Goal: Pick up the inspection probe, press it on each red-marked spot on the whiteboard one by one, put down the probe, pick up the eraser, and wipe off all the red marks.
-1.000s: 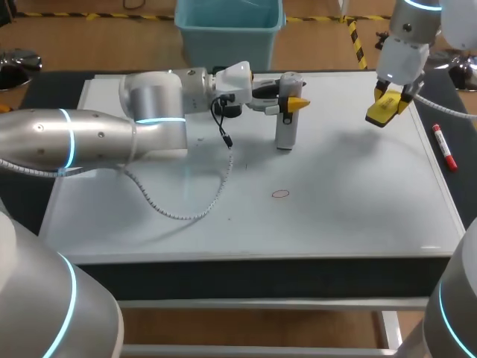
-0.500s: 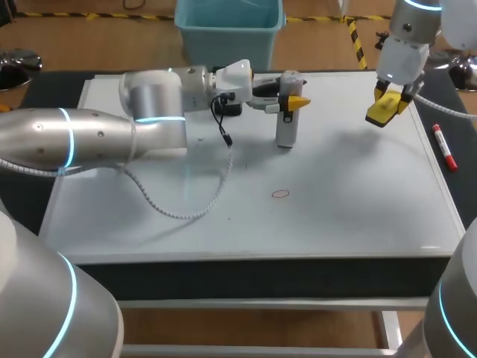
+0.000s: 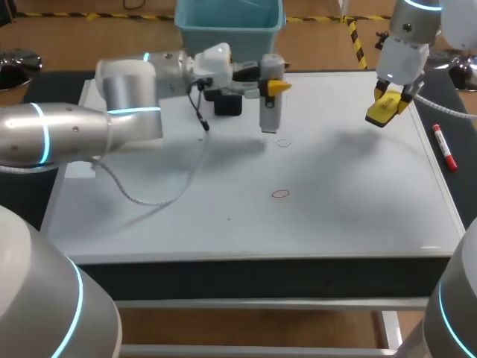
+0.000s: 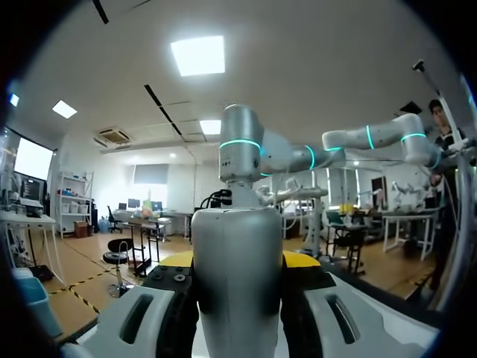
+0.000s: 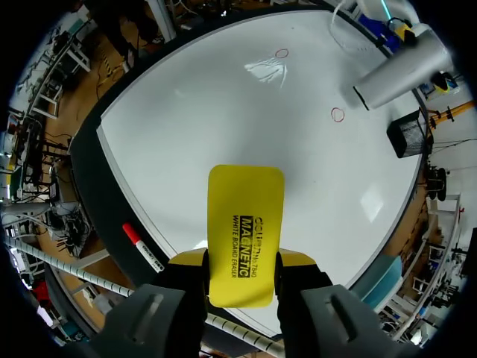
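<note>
The grey cylindrical probe [image 3: 269, 104] stands upright in my left gripper [image 3: 270, 86], which is shut on it, just left of and behind a red ring mark [image 3: 282, 142]. In the left wrist view the probe [image 4: 237, 268] fills the space between the fingers. A second red ring [image 3: 280, 194] lies nearer the middle of the whiteboard [image 3: 358, 186]. My right gripper [image 3: 387, 101] hangs over the board's far right corner, shut on the yellow eraser [image 3: 383, 111]. From the right wrist I see the eraser [image 5: 244, 235], both rings [image 5: 282, 54] [image 5: 337, 114] and the probe [image 5: 402, 71].
A red marker [image 3: 445, 148] lies on the dark table right of the board, also seen beside the eraser [image 5: 141, 246]. A small black box [image 3: 228, 104] sits at the board's far edge near my left wrist. A white coiled cable [image 3: 149, 195] trails across the board's left half.
My left arm has drawn the probe back and to the left, off the spot where it stood. A red ring there has come into sight. The right arm has not moved.
</note>
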